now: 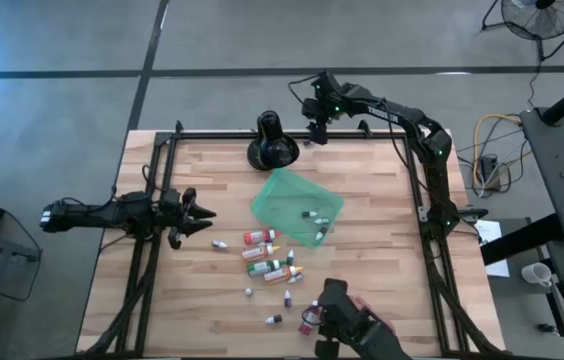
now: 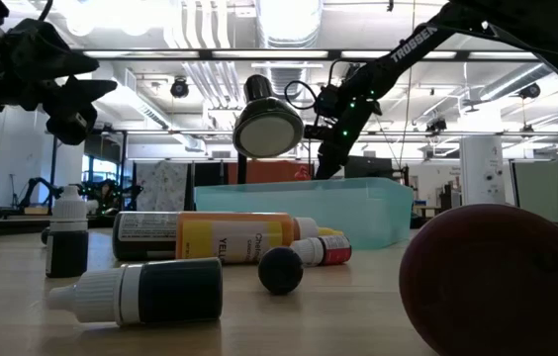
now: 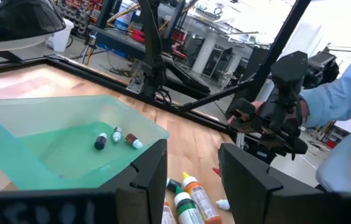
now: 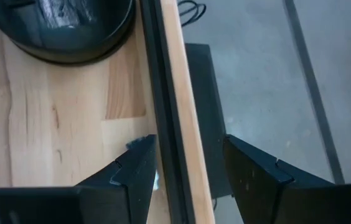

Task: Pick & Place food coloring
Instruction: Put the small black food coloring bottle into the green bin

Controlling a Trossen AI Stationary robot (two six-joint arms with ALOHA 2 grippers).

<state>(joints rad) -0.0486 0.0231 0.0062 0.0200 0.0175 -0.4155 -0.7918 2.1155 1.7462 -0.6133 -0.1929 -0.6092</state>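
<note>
Basically we judged the food coloring bottles [image 1: 267, 262], lying just ahead of the parted, empty left gripper [image 1: 205, 214], light, hard, slick and roll-prone, best pinched mid-body; the right gripper [image 1: 318, 133] hung parted and empty too.

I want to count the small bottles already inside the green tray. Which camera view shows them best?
The left wrist view: it looks into the green tray from close by, and three small bottles lie apart on its floor. The high view shows them only as tiny specks. The low view sees just the tray's wall. The right wrist view misses the tray.
</note>
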